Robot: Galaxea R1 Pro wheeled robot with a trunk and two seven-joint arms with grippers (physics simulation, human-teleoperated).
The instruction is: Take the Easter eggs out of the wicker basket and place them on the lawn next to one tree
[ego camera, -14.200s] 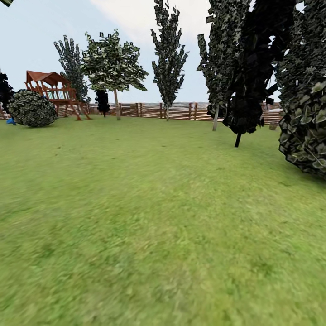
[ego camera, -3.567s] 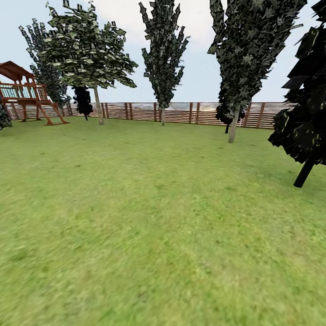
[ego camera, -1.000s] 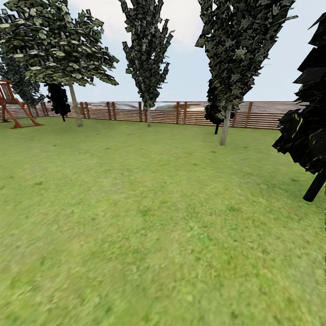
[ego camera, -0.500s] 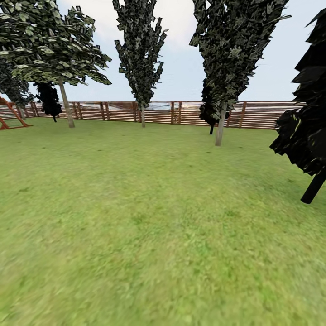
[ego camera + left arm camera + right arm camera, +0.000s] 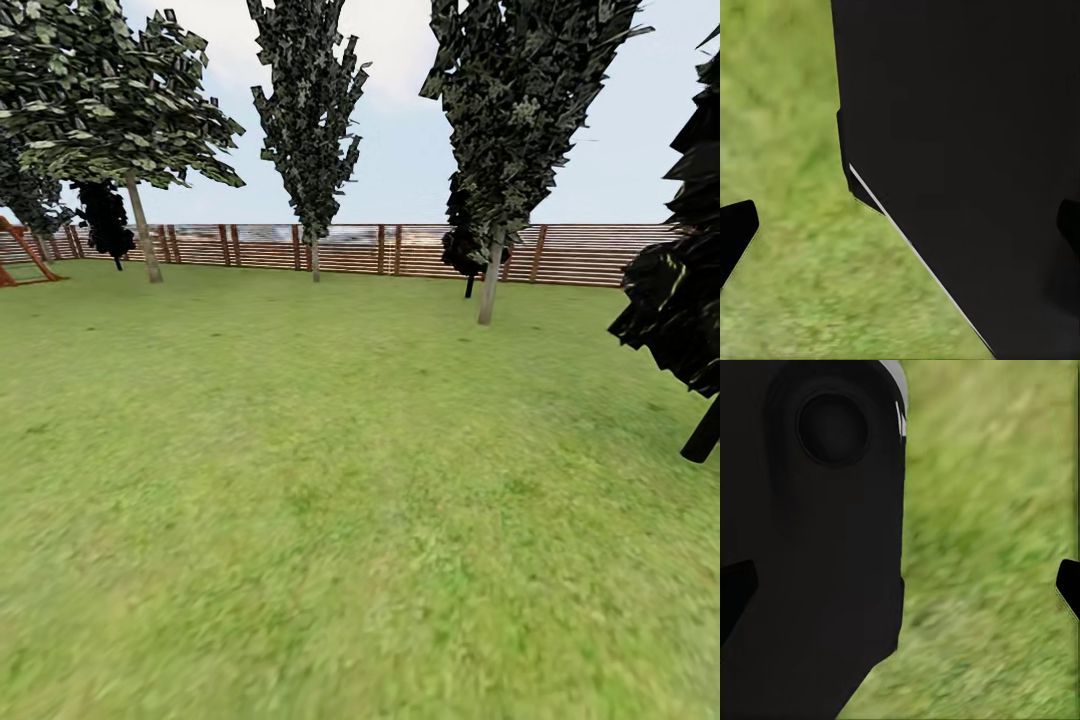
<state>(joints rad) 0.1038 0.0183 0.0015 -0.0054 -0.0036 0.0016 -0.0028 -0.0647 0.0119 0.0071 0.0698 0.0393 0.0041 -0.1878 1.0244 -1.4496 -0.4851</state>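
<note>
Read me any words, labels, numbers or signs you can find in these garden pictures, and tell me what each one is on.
None: no readable text anywhere.
The wooden fence, the trees such as the pale-trunked one, the red play frame and the lawn carry no writing.
The black robot body in the wrist views bears no label or number either.

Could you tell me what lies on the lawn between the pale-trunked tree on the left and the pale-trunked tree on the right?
In the head view, between the left tree and the right tree, a thinner tree stands before the fence.
</note>
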